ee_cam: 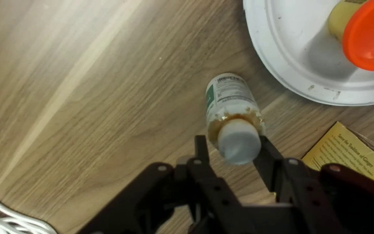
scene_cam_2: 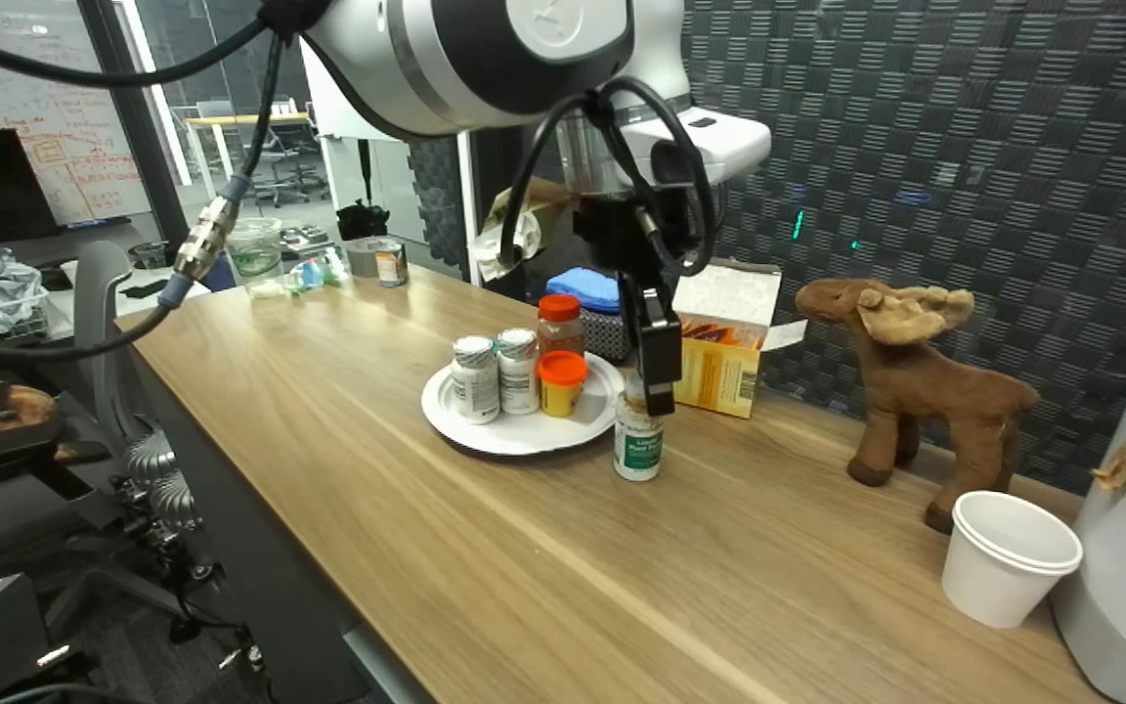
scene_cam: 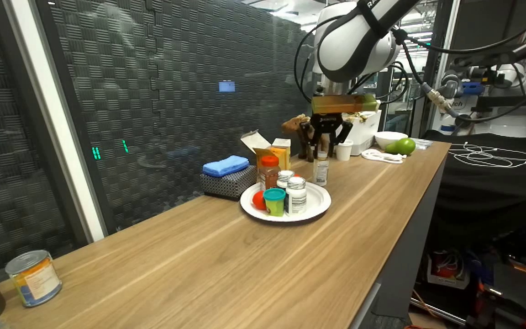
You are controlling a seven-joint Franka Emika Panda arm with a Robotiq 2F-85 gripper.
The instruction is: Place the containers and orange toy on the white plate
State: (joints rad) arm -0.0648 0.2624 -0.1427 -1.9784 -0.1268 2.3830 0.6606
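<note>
The gripper [ee_cam: 233, 141] points straight down over a white bottle [scene_cam_2: 638, 445], its jaws on either side of the cap. In the wrist view I see a gap between one finger [ee_cam: 201, 149] and the cap; whether the jaws pinch the bottle I cannot tell. The bottle stands upright on the table [scene_cam_2: 485, 587], near the white plate [scene_cam: 318, 201], with bare wood showing between the two.

On the plate I note the following: a spice jar [scene_cam_2: 561, 337] with a red lid, upright; a yellow cup [scene_cam_2: 561, 391] with an orange lid, upright beside the jar; two other white bottles [scene_cam_2: 477, 381], upright and side by side; a green cup [scene_cam: 274, 205] with a teal lid; and an orange ball [scene_cam: 258, 200], partly hidden by the green cup in an exterior view.

An opened box [scene_cam_2: 714, 376] stands near the bottle, and a toy moose [scene_cam_2: 925, 376] stands further along. A blue cloth [scene_cam: 225, 166] lies on a dark box [scene_cam: 226, 185] just beside the plate
</note>
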